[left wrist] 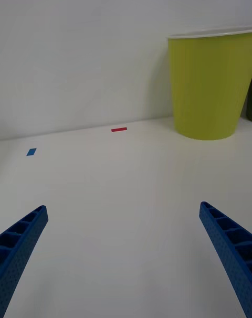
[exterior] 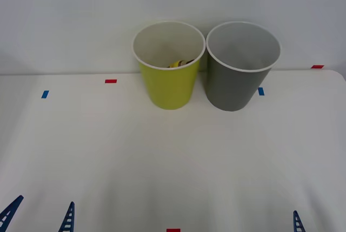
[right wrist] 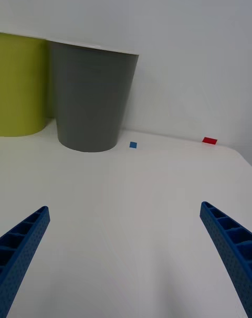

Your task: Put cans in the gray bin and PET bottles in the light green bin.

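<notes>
We count two bins on the desk (exterior: 162,161), standing side by side at its far edge, nearly touching: one light green bin (exterior: 167,83) on the left and one gray bin (exterior: 238,83) on the right. One PET bottle (exterior: 181,63) lies inside the light green bin, only a yellow bit with a dark part peeking over the rim. We see nothing in the gray bin's visible interior. Our left gripper (left wrist: 123,255) and right gripper (right wrist: 123,255) hover near the desk's near edge, blue fingers (right wrist: 228,239) released, holding nothing
</notes>
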`<state>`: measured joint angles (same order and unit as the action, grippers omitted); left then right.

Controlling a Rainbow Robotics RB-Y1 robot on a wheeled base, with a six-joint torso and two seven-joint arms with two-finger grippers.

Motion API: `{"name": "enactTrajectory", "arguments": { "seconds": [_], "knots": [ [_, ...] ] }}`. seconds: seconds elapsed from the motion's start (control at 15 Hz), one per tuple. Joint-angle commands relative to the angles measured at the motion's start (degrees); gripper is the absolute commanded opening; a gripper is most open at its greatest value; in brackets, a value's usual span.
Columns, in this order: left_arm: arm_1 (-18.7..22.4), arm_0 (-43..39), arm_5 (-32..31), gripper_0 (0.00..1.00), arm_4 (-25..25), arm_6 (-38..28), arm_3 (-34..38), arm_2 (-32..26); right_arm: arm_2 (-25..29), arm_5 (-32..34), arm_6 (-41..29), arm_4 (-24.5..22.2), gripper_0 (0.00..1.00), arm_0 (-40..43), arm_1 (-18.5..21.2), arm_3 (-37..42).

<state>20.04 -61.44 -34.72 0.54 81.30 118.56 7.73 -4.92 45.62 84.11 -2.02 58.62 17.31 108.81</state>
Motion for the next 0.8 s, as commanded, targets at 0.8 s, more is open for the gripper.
{"name": "enactTrajectory", "arguments": {
  "seconds": [0.8],
  "knots": [
    [0.0,0.0,0.0,1.00,0.0,0.0,0.0,0.0,0.0,0.0,0.0,0.0,1.00,0.0,0.0,0.0]
  ]
}}
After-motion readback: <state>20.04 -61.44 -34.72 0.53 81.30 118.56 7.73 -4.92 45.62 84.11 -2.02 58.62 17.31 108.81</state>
